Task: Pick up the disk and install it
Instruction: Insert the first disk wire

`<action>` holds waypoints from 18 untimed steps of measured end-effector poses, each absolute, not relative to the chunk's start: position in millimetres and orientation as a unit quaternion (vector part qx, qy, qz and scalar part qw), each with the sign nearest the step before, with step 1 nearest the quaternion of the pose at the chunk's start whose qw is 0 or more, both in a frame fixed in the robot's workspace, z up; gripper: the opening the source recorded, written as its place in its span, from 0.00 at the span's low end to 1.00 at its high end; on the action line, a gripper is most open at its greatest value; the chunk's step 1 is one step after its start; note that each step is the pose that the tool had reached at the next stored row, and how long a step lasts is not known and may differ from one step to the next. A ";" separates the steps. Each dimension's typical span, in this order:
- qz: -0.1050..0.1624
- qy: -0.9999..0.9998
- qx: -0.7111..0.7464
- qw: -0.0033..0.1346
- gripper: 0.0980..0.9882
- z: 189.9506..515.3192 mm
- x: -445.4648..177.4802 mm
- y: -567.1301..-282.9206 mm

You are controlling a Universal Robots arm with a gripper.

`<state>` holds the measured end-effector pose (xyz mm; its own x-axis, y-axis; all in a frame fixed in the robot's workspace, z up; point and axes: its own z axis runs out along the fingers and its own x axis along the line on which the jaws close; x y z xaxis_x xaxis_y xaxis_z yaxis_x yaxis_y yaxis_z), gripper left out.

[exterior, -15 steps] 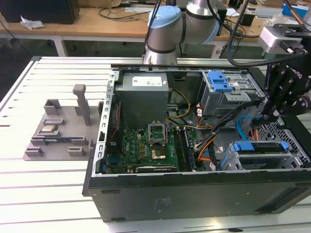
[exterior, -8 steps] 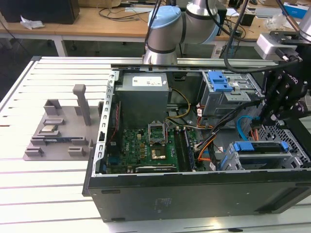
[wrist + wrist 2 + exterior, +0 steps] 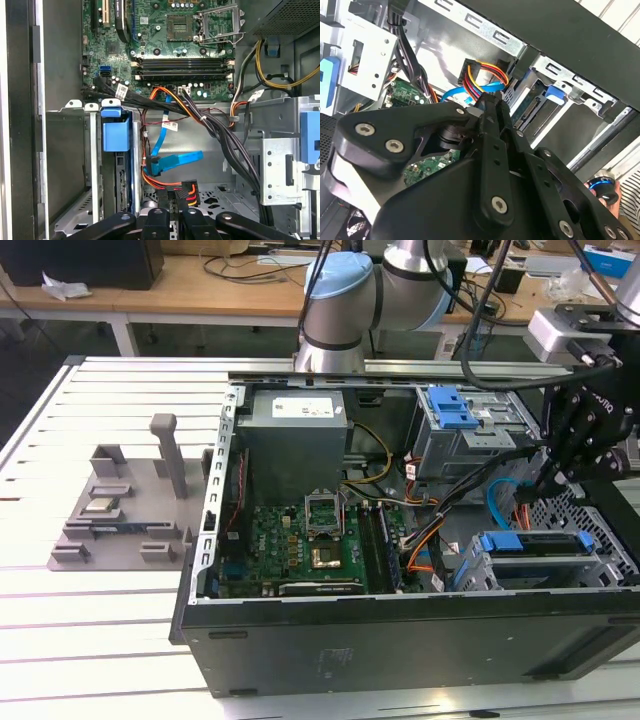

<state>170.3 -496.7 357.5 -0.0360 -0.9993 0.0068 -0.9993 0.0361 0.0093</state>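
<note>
The disk (image 3: pixel 535 543), with its blue bracket, sits slotted in the drive cage at the front of the open computer case (image 3: pixel 400 640), on the exterior view's right. In the first wrist view its blue tab (image 3: pixel 116 134) tops the bay. In the second wrist view the disk's connector edge (image 3: pixel 532 107) faces outward. My gripper (image 3: pixel 545 478) hangs above and behind the cage, nearly shut, with a plug between its fingers. Its fingertips (image 3: pixel 490 104) hold a black power plug (image 3: pixel 187 192) with coloured wires, beside the disk.
A blue flat cable (image 3: pixel 175 162) and black wire bundles (image 3: pixel 220 135) cross the case floor near the gripper. Further in lie the motherboard (image 3: pixel 300 540) and a grey power supply (image 3: pixel 295 440). A blue latch on a metal cage (image 3: pixel 455 410) stands behind. A grey fixture (image 3: pixel 120 510) lies outside.
</note>
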 end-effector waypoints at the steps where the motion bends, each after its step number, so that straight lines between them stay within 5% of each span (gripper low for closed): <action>1: -0.001 -0.720 0.694 0.006 0.07 357.4 170.3 -496.9; 9: 0.005 -0.720 0.694 0.011 0.07 353.5 170.4 -530.8; 18: 0.010 -0.720 0.694 0.016 0.07 346.8 174.6 -533.3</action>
<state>174.6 -533.3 346.8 -0.0362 -0.9987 0.0362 -0.9993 0.0365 0.0082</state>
